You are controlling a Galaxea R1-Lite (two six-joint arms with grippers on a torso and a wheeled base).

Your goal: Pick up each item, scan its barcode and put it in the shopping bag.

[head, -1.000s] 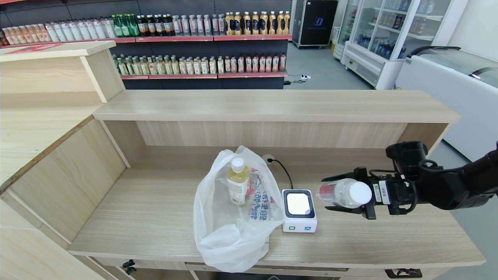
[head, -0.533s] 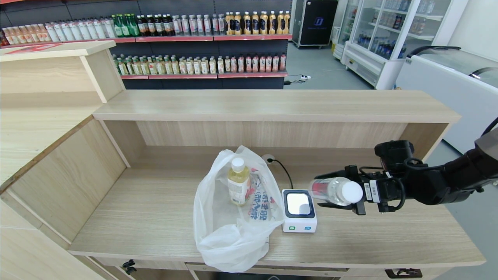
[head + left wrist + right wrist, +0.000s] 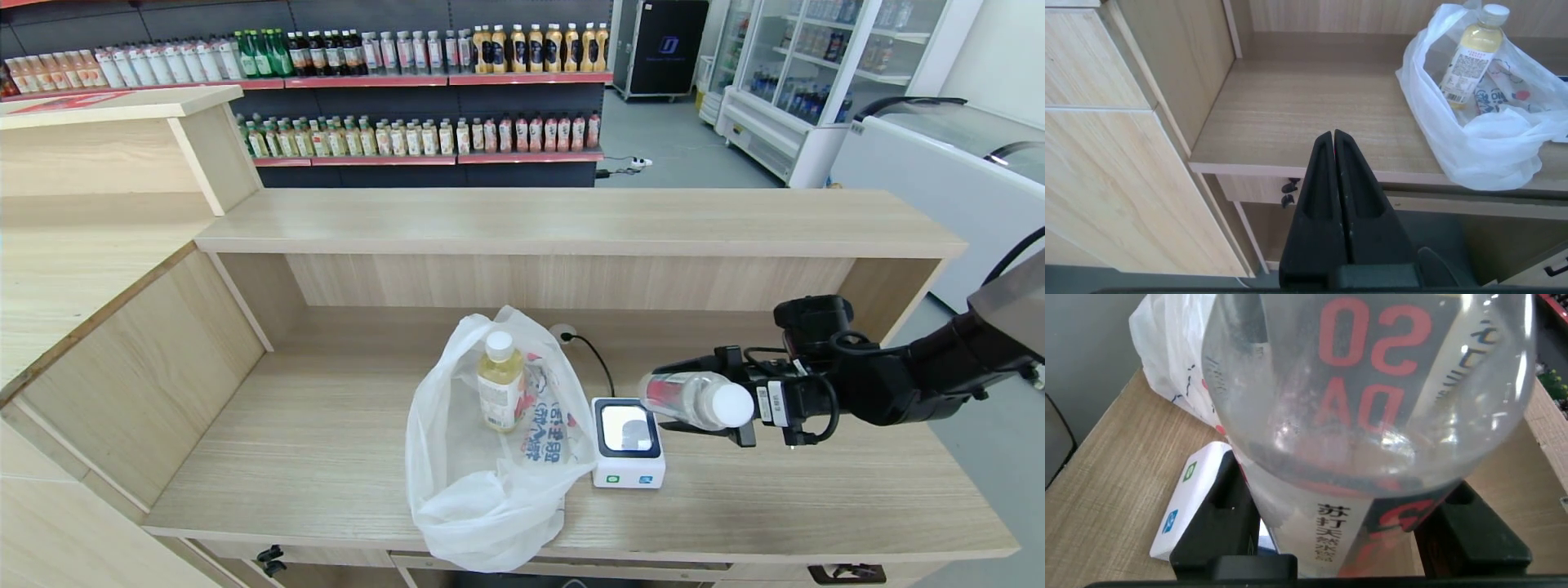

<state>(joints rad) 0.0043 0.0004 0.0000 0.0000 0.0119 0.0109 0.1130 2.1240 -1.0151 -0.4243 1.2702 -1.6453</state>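
Clear plastic is what the right gripper [image 3: 665, 398] is clamping: a water bottle [image 3: 694, 398] with a red label, lying sideways between the jaws with its white cap pointing back toward the wrist. Just ahead of the fingertips and a little below them, the scanner [image 3: 627, 441] is sitting face-up on the counter [image 3: 326, 441], so the scanning step is looking close but not yet done (the label's barcode is not showing). Beyond the scanner, farther from the hand, the shopping bag [image 3: 490, 482] is standing open and already holding a yellow drink [image 3: 500, 382], so one item is looking finished. This bottle is awaiting its scan and then bagging. The left gripper [image 3: 1333, 143] is hanging pinched together, holding nothing, well apart from the bag.
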